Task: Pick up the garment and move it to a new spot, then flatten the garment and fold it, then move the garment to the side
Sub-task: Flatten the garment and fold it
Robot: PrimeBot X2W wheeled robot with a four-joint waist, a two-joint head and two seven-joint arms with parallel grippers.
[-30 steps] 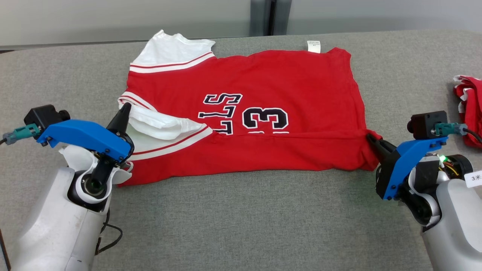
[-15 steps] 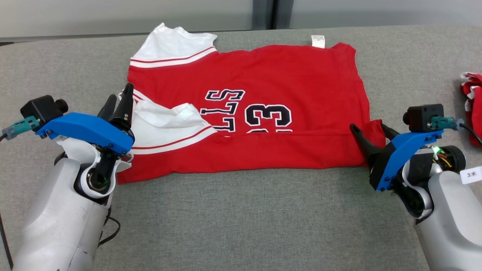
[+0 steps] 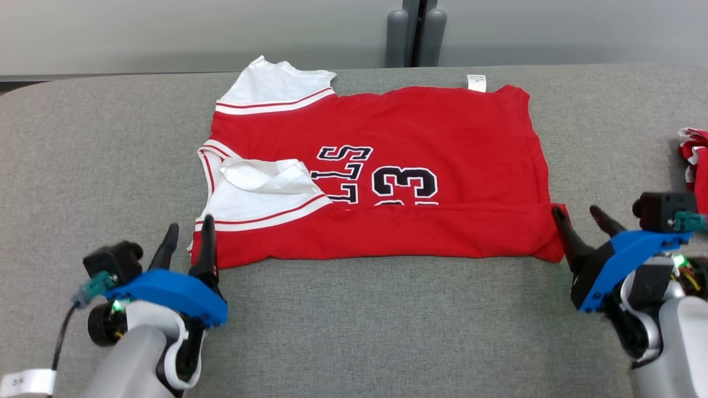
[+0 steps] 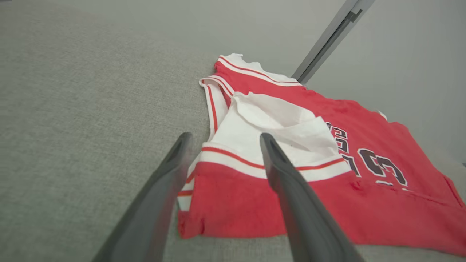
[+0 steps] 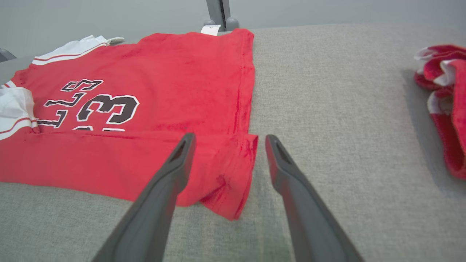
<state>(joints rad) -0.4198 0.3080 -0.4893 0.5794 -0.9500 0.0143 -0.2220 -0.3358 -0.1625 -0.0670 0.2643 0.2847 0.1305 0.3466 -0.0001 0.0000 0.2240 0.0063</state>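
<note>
Both grippers open now?

Yes. The left gripper [image 3: 191, 224] has its two dark fingers spread, just off the near-left corner of the red sleeveless jersey with white trim and black lettering [image 3: 415, 138]. The right gripper [image 3: 575, 211] stands apart too, just beside the near-right corner. Neither holds any cloth.

And a second ago?

Each was pinched together on its own corner, fingers over the fabric. They have let go and drawn back toward the near side, and the left arm now sits lower and nearer. The camera has shifted as well, so the jersey's apparent slide is not its own.

Where does the jersey lie?

Flat on the grey fabric-covered table [image 3: 354, 331], from the middle to the far side. Its near strip is turned over onto the printed number and lies there unheld.

So, for the task?

I judge the first fold is laid. Further folding and the move to the side remain. A crumpled red-and-white cloth [image 3: 694, 160] sits at the right edge, well apart.
</note>
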